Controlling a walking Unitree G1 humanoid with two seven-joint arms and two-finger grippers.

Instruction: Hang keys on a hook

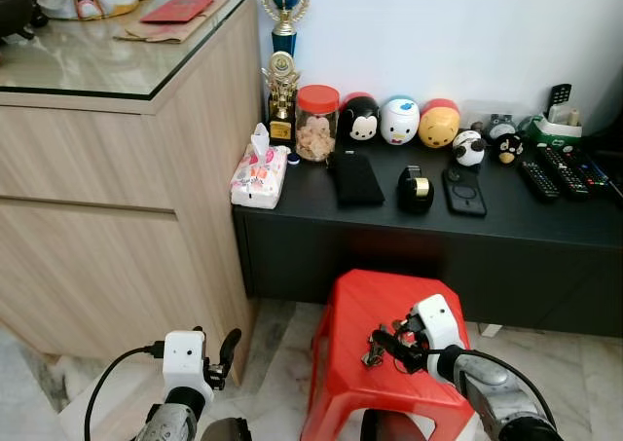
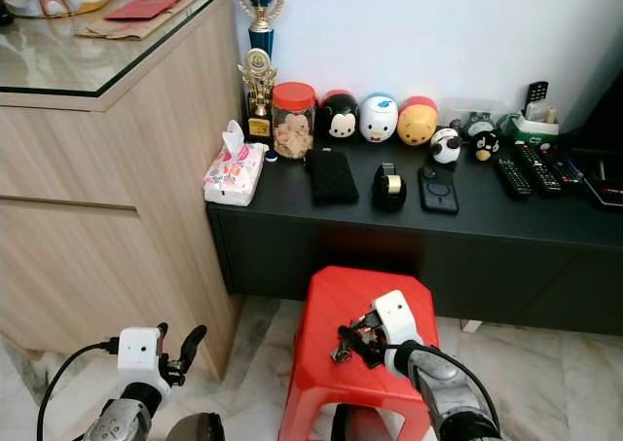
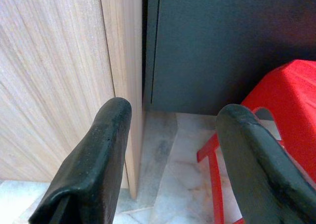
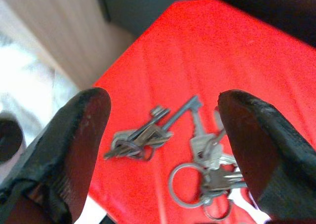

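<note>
Right wrist view, jaws wide, straddling keys [image 4: 197,150]

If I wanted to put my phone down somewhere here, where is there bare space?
The black shelf has a bare front strip below the remotes. Its back row is crowded. The red stool holds keys under the right gripper, with its far edge free.

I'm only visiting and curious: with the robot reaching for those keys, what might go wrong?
The keys lie spread in two clumps on the red stool, so the right gripper, its jaws open, may catch just part of the bunch. They also sit near the stool's edge, and a nudge could knock them onto the floor.
</note>
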